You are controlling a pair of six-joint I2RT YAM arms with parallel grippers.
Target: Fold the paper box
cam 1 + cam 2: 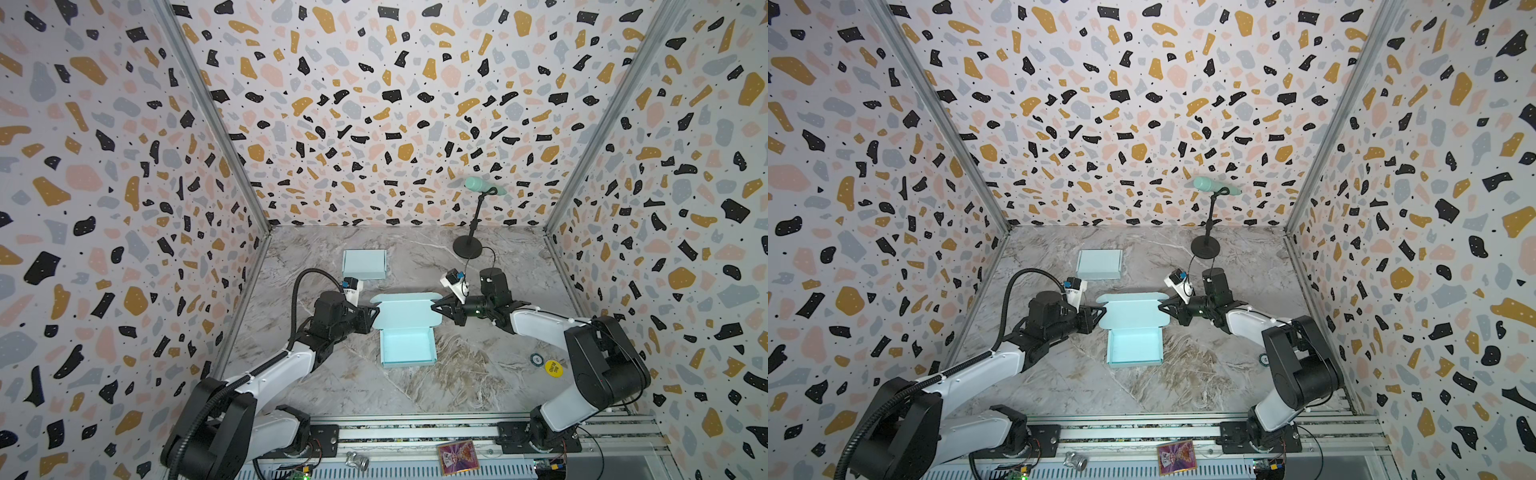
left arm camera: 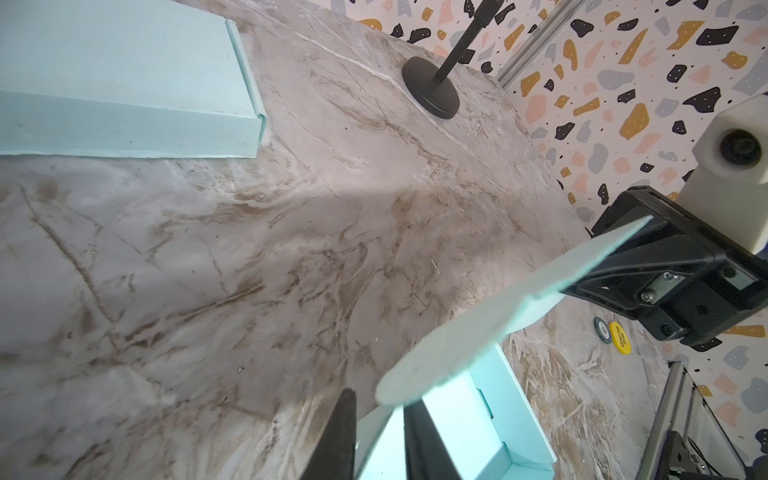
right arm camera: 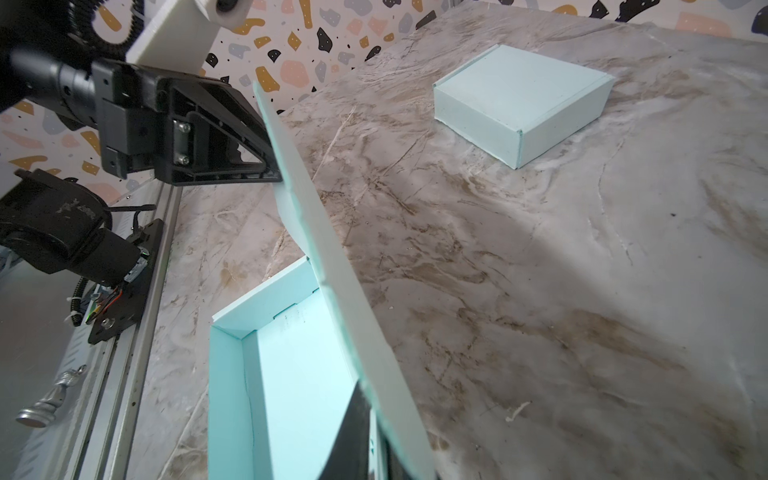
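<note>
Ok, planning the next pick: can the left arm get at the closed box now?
Probably yes: the closed box sits just beyond the left gripper, nothing between them, though it is at the lid.

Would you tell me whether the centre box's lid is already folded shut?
No, the lid stands raised behind the box's open, empty tray.

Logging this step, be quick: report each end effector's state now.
Left end effector: at the left edge of the lid; grip cannot be told.
Right end effector: closed, holding the lid's right edge.
</note>
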